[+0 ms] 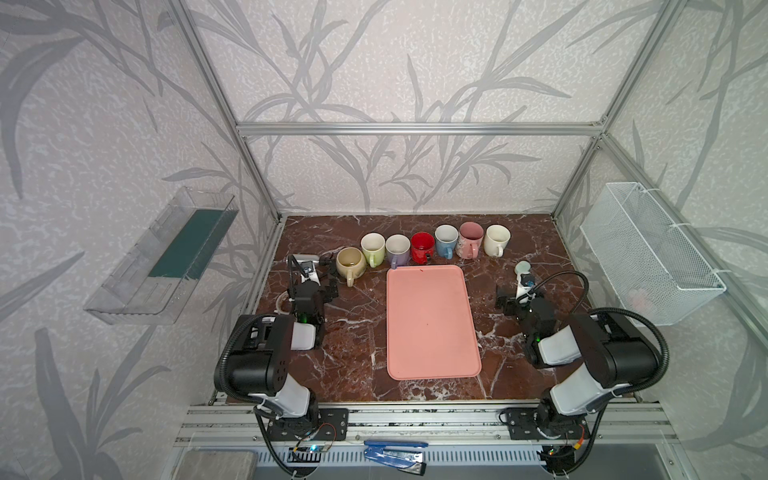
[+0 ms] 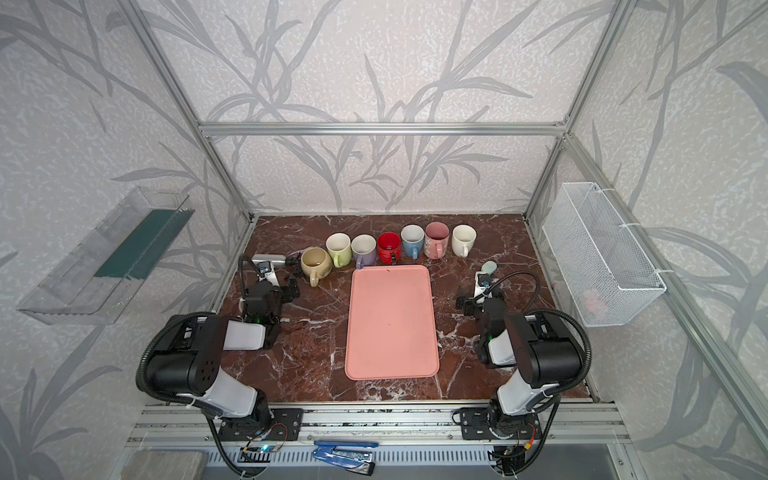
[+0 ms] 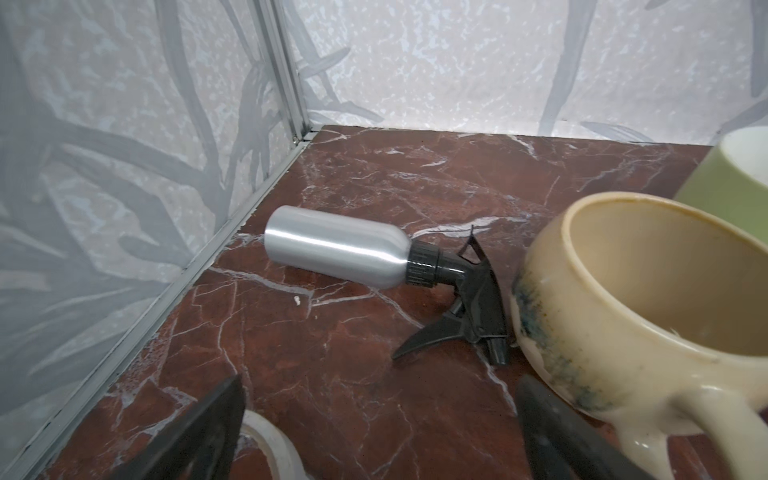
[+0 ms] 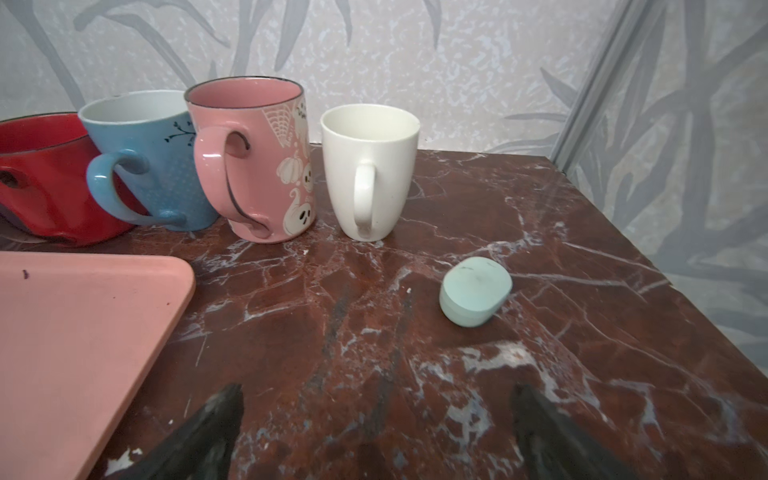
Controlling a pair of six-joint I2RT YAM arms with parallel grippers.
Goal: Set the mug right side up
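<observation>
The beige mug (image 1: pixel 350 262) is set at the left end of the mug row (image 1: pixel 422 246) on the far desk (image 1: pixel 353 340), just right of the left jaws, which are spread wide and empty. It is stood upright, mouth up, with its handle turned near. The right jaws are likewise spread and empty.

No words, brands or numbers can be read anywhere. The pink mug (image 4: pixel 266 137), upper left in the right wrist view, carries only drawings: ghosts, pumpkins, a cobweb.

I see a red marble table (image 1: pixel 353 340): pink tray (image 1: pixel 432 324) in the centre, seven upright mugs (image 1: pixel 423 246) in a row behind it, spray bottle (image 3: pixel 336 247) lying far left, small mint case (image 4: pixel 476 297) on the right.
</observation>
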